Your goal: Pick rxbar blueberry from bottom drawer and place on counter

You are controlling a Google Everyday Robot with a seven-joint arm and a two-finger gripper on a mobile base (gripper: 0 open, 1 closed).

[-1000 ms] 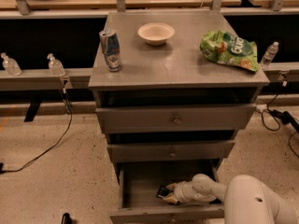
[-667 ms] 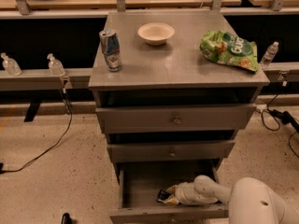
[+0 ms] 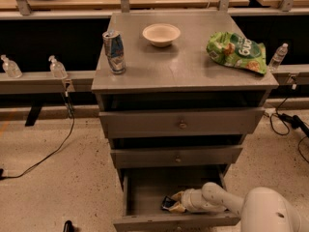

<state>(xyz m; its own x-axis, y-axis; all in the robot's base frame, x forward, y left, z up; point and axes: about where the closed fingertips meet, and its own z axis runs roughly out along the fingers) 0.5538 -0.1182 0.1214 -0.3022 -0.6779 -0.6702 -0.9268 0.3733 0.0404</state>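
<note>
Grey bottom drawer [image 3: 145,193] holds the rxbar blueberry [image 3: 167,203] and end effector [image 3: 177,206].

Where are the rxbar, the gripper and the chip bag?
rxbar blueberry [image 3: 167,203]: camera view, dark wrapper's left end.
gripper [image 3: 177,203]: camera view, its tip, inside the bottom drawer [image 3: 145,191].
green chip bag [image 3: 236,51]: camera view, bag's middle.

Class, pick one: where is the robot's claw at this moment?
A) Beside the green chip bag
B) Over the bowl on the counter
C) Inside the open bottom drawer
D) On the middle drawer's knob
C: the claw is low inside the open bottom drawer, right by the dark rxbar blueberry, well below the counter.
</note>
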